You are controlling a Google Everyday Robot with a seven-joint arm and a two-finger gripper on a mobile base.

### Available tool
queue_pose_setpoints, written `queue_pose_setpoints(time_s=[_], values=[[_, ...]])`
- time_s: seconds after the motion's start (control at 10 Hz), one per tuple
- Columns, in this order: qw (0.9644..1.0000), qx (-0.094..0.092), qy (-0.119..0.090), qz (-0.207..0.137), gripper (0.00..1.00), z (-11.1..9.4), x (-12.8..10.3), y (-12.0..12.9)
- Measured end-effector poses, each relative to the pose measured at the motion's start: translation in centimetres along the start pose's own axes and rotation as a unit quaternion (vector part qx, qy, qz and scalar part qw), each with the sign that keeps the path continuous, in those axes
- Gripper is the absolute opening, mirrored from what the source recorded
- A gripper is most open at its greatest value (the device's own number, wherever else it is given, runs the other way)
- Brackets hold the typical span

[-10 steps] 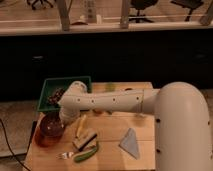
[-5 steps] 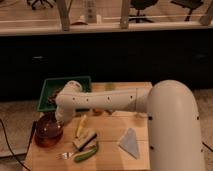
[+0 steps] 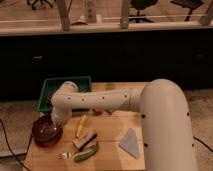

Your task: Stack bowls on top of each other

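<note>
The bowl (image 3: pixel 44 135) sits under the end effector (image 3: pixel 56 122), grip unclear, near green tray (image 3: pixel 49 90)

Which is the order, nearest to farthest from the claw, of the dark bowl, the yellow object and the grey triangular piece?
The claw is over the table's picture-left end.
1. Dark bowl: right under the claw.
2. Yellow object: middle of table.
3. Grey triangular piece: picture-right side.

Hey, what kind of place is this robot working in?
Probably an office or lab space: wheeled office chairs stand beyond a railing, and a wooden table carries a green tray. The gripper is at the reddish-brown bowl by the table's edge.
</note>
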Motion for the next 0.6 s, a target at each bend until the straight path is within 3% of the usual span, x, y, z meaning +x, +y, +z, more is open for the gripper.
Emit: queue_pose_setpoints(time_s=[0.2,0.6], values=[[1.0,0.001,-0.005,-0.007,0.07,0.36,-0.13,-0.58],[0.9996,0.007,-0.021,-0.017,0.45,1.08,-0.47,-1.29]])
